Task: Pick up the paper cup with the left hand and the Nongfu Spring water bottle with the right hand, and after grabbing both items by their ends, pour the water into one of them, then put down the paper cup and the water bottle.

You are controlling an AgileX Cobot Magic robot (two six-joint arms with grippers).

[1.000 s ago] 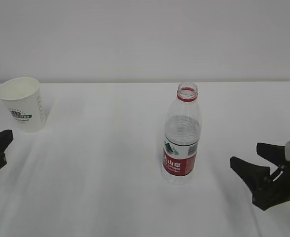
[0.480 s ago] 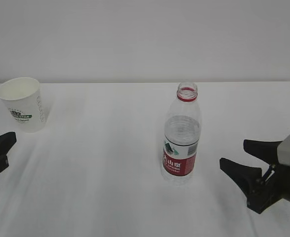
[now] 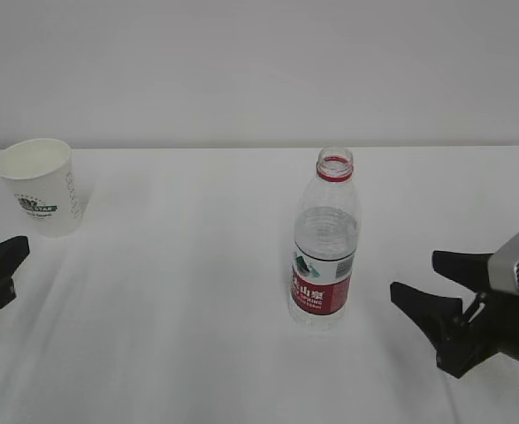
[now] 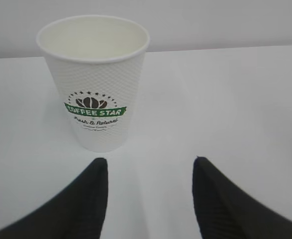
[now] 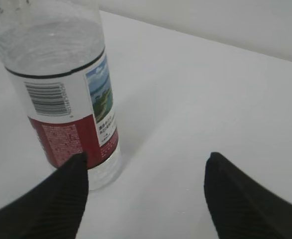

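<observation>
We find the Nongfu Spring water bottle [image 3: 325, 243] upright mid-table, long axis vertical, open neck up — the right hand [image 3: 436, 296] near, jaws apart, empty. The paper cup [image 3: 40, 186] stands far left, mouth up; left hand [image 4: 148, 172] just short, jaws apart.

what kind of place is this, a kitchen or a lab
Probably a lab test bench, not a kitchen: a bare white table against a blank wall, holding only a paper cup and an uncapped water bottle, with black robot arms alongside.

A plain white worktop [image 3: 179, 309] is stretching back, meeting a bare pale wall [image 3: 259, 71] behind it.
</observation>
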